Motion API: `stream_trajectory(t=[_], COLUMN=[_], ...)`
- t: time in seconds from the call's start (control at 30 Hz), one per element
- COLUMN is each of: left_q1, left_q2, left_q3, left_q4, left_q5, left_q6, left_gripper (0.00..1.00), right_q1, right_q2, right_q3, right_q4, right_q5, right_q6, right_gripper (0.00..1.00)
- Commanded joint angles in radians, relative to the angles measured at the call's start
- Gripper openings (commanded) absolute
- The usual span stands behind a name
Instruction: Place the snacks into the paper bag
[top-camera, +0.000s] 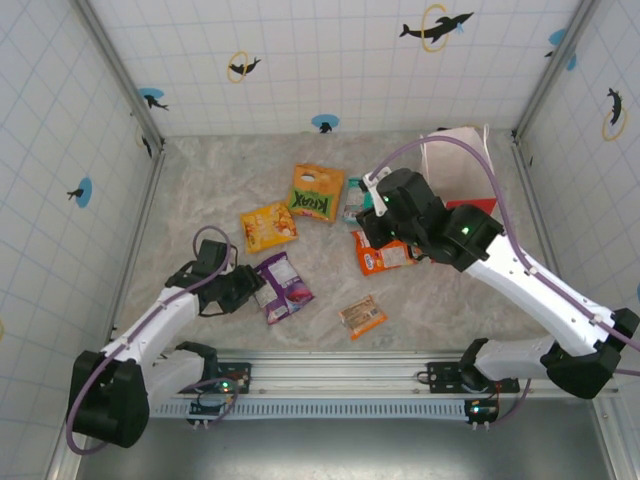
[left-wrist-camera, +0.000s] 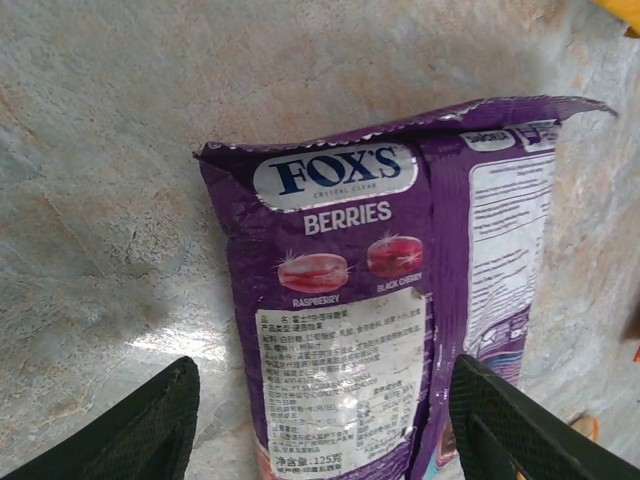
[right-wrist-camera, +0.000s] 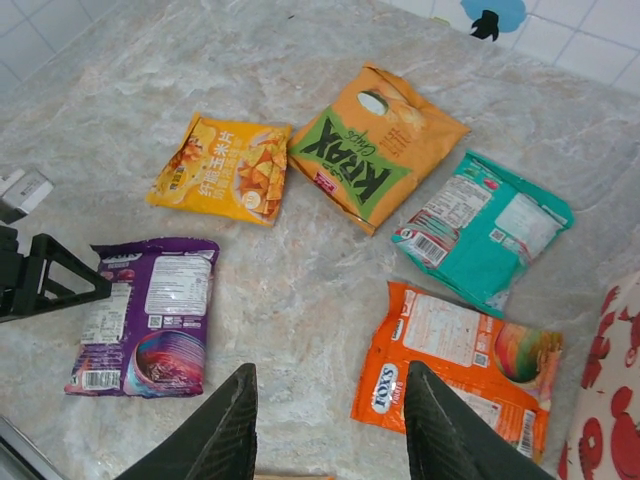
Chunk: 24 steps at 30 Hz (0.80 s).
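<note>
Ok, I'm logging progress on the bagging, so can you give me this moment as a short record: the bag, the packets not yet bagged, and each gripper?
bag: paper bag, far right of the table, by the back wall
loose: purple packet, yellow packet, Krax packet, teal packet, orange packet, wrapped bar
left gripper: open, fingers either side of the purple packet's end
right gripper: open, empty, hovering near the orange packet

Purple packet (left-wrist-camera: 340, 330): glossy, crinkled plastic film. Orange packet (right-wrist-camera: 455, 365): same glossy film. Table (left-wrist-camera: 110, 120): smooth, marbled stone-look, slight sheen. Paper bag (top-camera: 450, 165): matt paper. Right gripper (right-wrist-camera: 330, 368): matt black plastic.
</note>
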Motion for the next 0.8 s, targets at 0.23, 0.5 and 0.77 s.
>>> stream_trajectory(t=[0.23,0.5,0.77], left_q1=[0.007,0.007,0.005], left_q2=[0.058,0.114,0.133], left_q3=[-0.036,-0.065,-0.075], left_q4=[0.075,0.122,0.148], left_q5=[0.046,0.064,0.093], left_q6=[-0.001,0.020,0.044], left_gripper=[0.57,0.48,0.21], right_q1=[0.010,0.026,0.031], right_q2=[-0.059,-0.110,-0.146], right_q3=[-0.080,-0.148,-0.191], right_q4=[0.131,0.204,0.265], right_q5=[-0.045,-0.044,-0.056], right_q6=[0.039,0.070,0.089], right_gripper=[0.41,0.41,0.41])
